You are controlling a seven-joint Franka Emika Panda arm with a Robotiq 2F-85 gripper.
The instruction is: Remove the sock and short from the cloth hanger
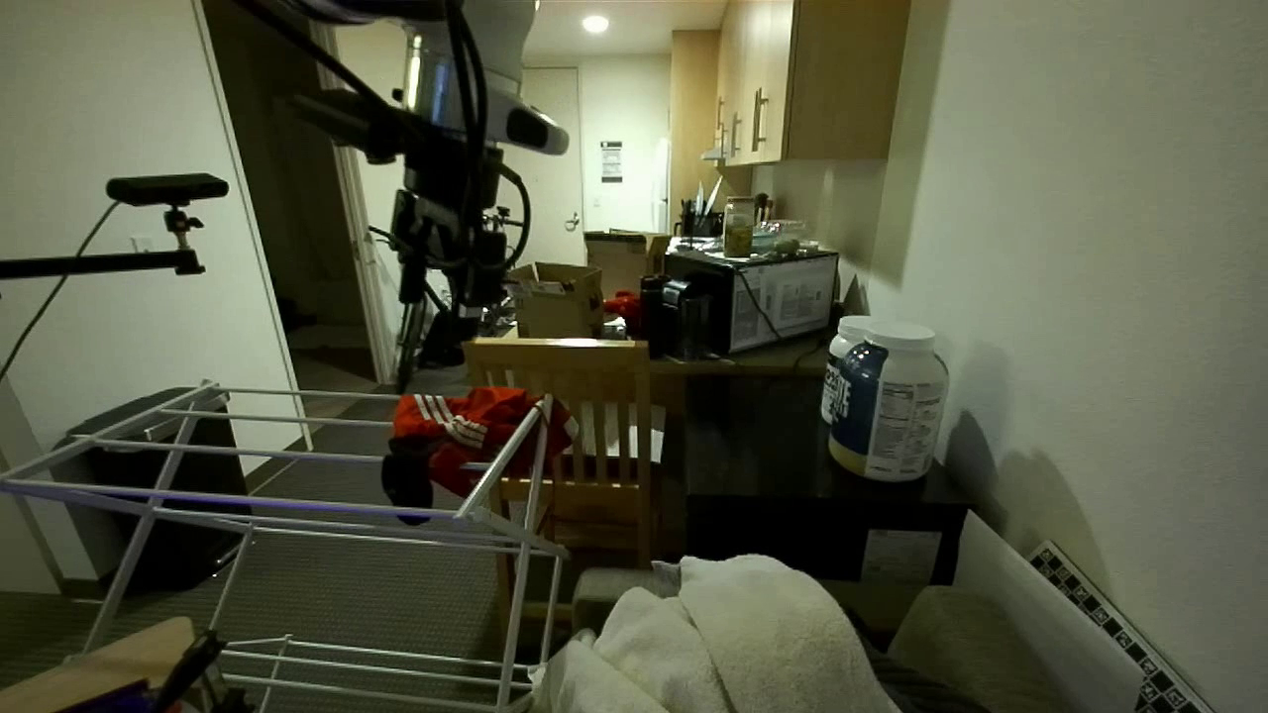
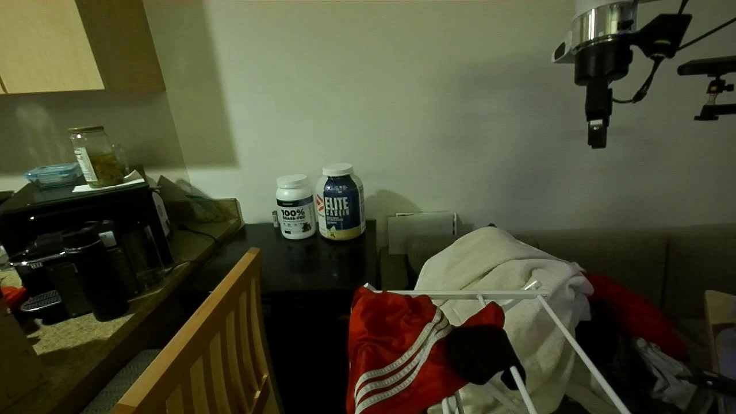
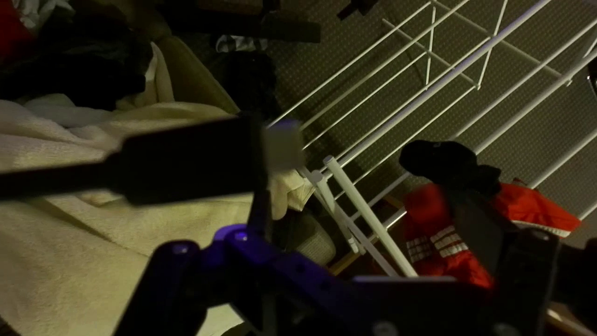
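The red short [image 1: 480, 416] with white stripes hangs over the end of the light grey cloth hanger [image 1: 503, 458]. Beside it, overlapping its edge, the dark sock [image 1: 406, 487] droops over the rods. An exterior view shows the sock [image 2: 483, 352] lying against the short [image 2: 397, 339] near the rack's top bar [image 2: 460, 294]. My gripper [image 1: 441, 309] hangs in the air above the rack, fingers pointing down and spread apart, holding nothing. In the wrist view the sock [image 3: 438, 161] and short [image 3: 422, 210] appear toward one finger, which partly hides the short.
A wooden chair [image 1: 634, 416] stands right behind the hung clothes. A white cloth heap [image 1: 753, 634] covers the seat near the rack. Tubs [image 1: 892, 416] stand on a dark table by the wall. A camera [image 1: 166, 188] on a boom stands at the rack's far side.
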